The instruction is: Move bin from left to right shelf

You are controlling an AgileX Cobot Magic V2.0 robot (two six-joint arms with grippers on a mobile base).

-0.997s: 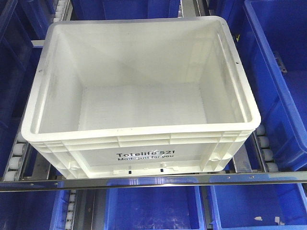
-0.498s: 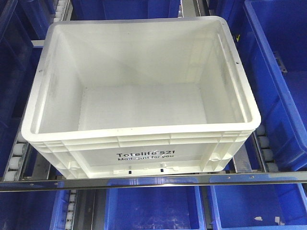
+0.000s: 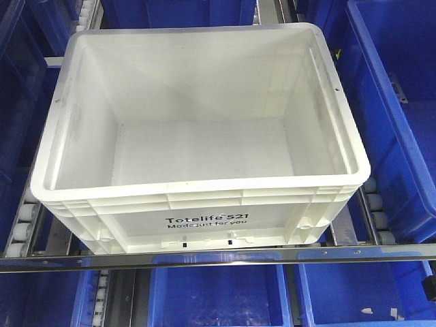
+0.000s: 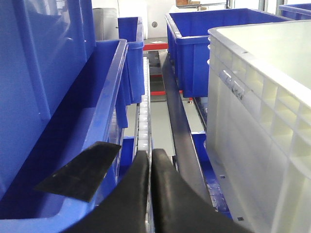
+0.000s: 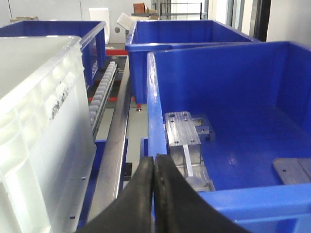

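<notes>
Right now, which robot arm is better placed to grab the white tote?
Neither clearly: it probably needs both. The left tool is shut beside the tote's left wall, the right tool shut beside its right wall. Neither touches it.

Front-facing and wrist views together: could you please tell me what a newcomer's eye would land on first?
The big white bin fills the middle of the front view, empty, its printed side toward the camera, sitting on roller rails behind a metal bar. Blue bins surround it. In each wrist view, the left gripper and right gripper have their jaws pressed shut, one on either side of the white bin.
</notes>
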